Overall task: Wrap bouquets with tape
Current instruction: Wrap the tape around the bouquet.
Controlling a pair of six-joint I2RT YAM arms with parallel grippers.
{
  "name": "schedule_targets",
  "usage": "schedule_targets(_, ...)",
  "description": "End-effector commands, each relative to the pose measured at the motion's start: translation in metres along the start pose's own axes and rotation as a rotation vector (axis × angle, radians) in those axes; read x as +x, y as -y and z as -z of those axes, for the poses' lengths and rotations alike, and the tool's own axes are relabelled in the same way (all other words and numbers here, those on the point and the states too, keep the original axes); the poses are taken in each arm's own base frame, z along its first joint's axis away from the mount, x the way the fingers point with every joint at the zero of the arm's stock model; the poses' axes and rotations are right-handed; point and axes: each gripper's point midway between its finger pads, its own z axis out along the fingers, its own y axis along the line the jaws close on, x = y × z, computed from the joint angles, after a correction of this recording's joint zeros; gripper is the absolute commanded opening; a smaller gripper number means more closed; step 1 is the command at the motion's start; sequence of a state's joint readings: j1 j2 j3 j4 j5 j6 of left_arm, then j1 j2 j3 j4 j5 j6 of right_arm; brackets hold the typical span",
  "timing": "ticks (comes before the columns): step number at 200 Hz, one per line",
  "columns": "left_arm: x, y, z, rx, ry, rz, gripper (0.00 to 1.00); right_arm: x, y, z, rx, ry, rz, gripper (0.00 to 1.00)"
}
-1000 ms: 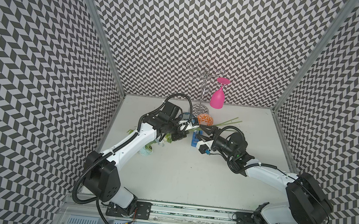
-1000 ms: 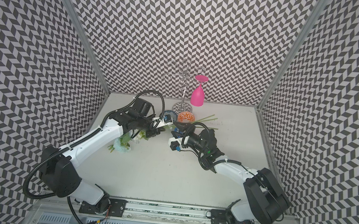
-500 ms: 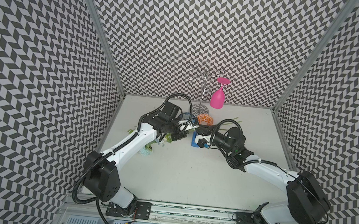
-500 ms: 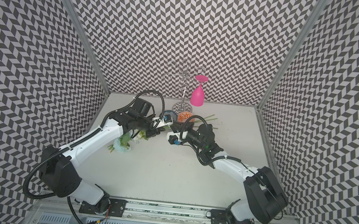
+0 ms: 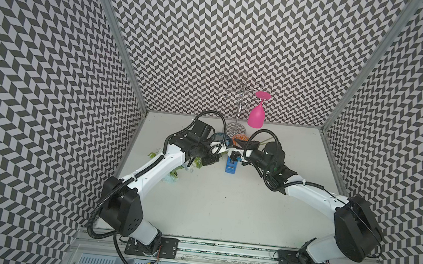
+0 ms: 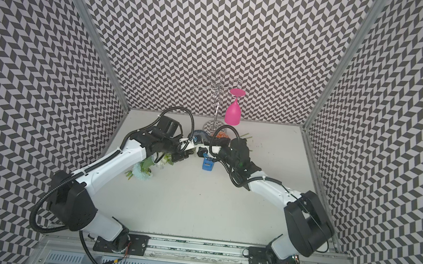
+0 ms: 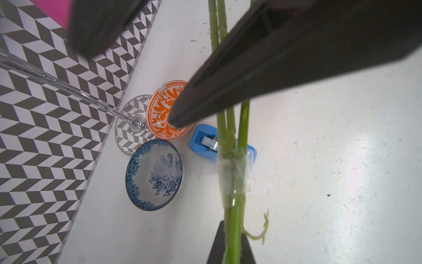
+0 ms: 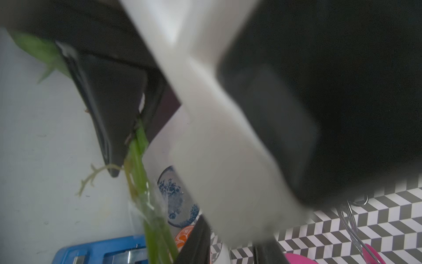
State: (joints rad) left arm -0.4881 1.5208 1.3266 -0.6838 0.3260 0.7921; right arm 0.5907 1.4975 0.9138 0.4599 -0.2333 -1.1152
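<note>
The bouquet's pale blooms (image 5: 170,179) (image 6: 142,169) lie by my left forearm. Its green stems (image 7: 230,205) run out from my left gripper (image 7: 230,244) (image 5: 223,146), which is shut on them. A band of clear tape (image 7: 233,169) wraps the stems. The blue tape dispenser (image 5: 231,165) (image 6: 207,164) (image 7: 203,142) lies on the table below the stems. My right gripper (image 5: 237,152) (image 8: 233,242) meets the left one over the dispenser, its jaws apart. One of its fingers (image 7: 228,86) crosses the stems, which pass beside its fingers (image 8: 196,237), not between them.
A blue-patterned bowl (image 7: 155,176) and an orange-patterned bowl (image 7: 159,109) stand just behind the dispenser. Behind them is a wire glass rack (image 5: 239,100) with a pink glass (image 5: 257,116) hanging upside down. Chevron walls close three sides.
My right gripper has moved back from beside the dispenser to the stems at the left gripper. The left arm and the dispenser have stayed put.
</note>
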Motion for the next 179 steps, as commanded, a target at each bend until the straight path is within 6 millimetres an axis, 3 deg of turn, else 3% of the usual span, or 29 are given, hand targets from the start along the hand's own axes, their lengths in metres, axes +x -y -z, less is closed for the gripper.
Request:
schedule_targets(1,-0.017,0.002,0.009,0.015,0.06,-0.034,0.0,0.006,0.015,0.027,0.053,-0.041,0.003,0.35)
schedule_targets(29,-0.017,0.001,0.009,0.015,0.061,-0.03,0.0,-0.017,0.003,0.055,0.024,0.063,0.018,0.36)
schedule_targets(55,-0.019,0.001,0.01,0.015,0.065,-0.03,0.0,-0.048,-0.022,0.072,-0.03,0.223,0.035,0.37)
schedule_targets(83,-0.019,0.002,0.009,0.024,0.066,-0.028,0.0,-0.058,-0.037,0.054,-0.103,0.226,0.046,0.36)
schedule_targets(110,-0.018,0.003,0.008,0.031,0.061,-0.026,0.0,-0.059,-0.037,0.033,-0.12,0.199,0.052,0.36)
schedule_targets(179,-0.017,0.003,0.007,0.032,0.058,-0.027,0.0,-0.04,-0.042,0.003,-0.17,0.102,0.052,0.33)
